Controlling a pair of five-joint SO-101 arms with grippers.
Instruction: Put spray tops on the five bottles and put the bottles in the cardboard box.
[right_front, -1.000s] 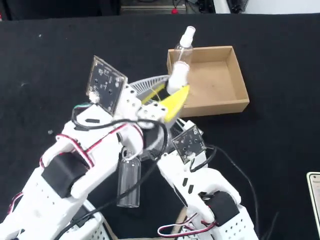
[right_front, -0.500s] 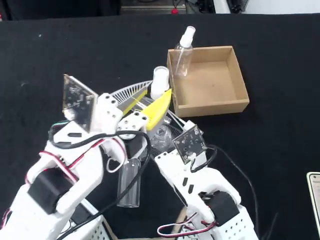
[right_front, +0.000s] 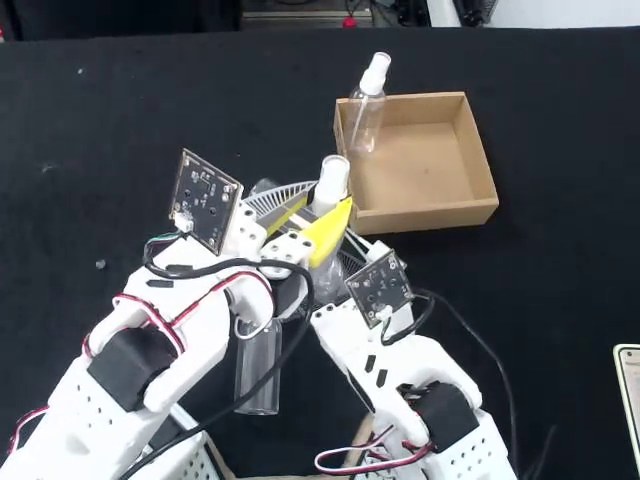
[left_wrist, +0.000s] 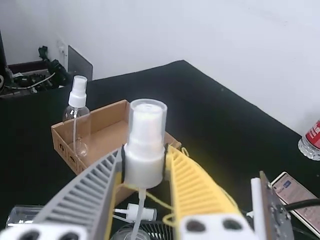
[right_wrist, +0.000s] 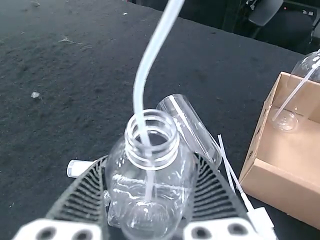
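Observation:
My left gripper (right_front: 326, 207) is shut on a white spray top (right_front: 333, 176) with a clear cap, seen close up in the left wrist view as the spray top (left_wrist: 145, 150) between the grey and yellow fingers (left_wrist: 192, 185). Its dip tube (right_wrist: 150, 75) hangs down into the open neck of a clear bottle (right_wrist: 150, 170). My right gripper (right_wrist: 152, 164) is shut on that bottle and holds it upright. The cardboard box (right_front: 425, 215) stands just beyond. One bottle with a spray top (right_front: 366, 102) leans in the box's far left corner.
A bare bottle (right_front: 257, 365) lies on the black table under the left arm. Another bottle (right_wrist: 187, 127) lies behind the held one. Loose spray tops (right_wrist: 80, 167) lie by the held bottle. A phone (right_front: 628, 375) rests at the table's right edge.
My left gripper carried the spray top away from the box's edge, swung left, then came back right and lower over the bottle in the right gripper. The right arm stayed put.

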